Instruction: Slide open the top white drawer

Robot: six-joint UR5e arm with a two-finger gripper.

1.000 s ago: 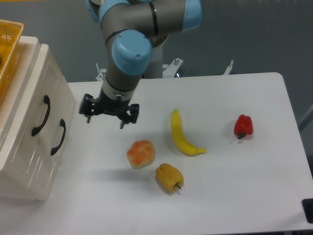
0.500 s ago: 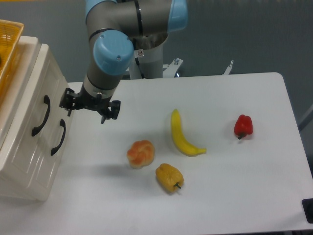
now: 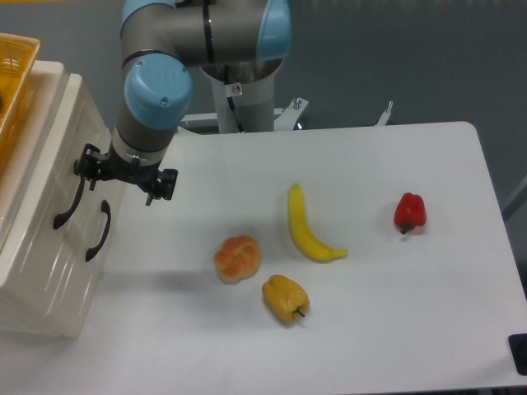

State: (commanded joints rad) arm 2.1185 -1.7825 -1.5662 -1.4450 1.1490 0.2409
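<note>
Because the task is a pull on a handle, the layout is read from the left edge, where the yellow woven basket (image 3: 15, 74) sits on top of the cabinet at 10 o'clock in the frame. Below it, the top white drawer (image 3: 51, 177) appears closed, flush with the cabinet front, its curved black handle (image 3: 69, 197) at 9 o'clock; the second drawer front (image 3: 78, 247) with its own handle lies just beside it at 8 o'clock. The gripper (image 3: 122, 175) hovers with fingers spread apart, one finger overlapping the upper end of the top handle; contact cannot be confirmed. This spread suits straddling the handle before closing. At 6 o'clock lie an orange fruit (image 3: 237, 257) and a yellow pepper (image 3: 285, 298), then a banana (image 3: 309, 226). A red pepper (image 3: 409, 212) rests at 3 o'clock, well apart from the pull path.
</note>
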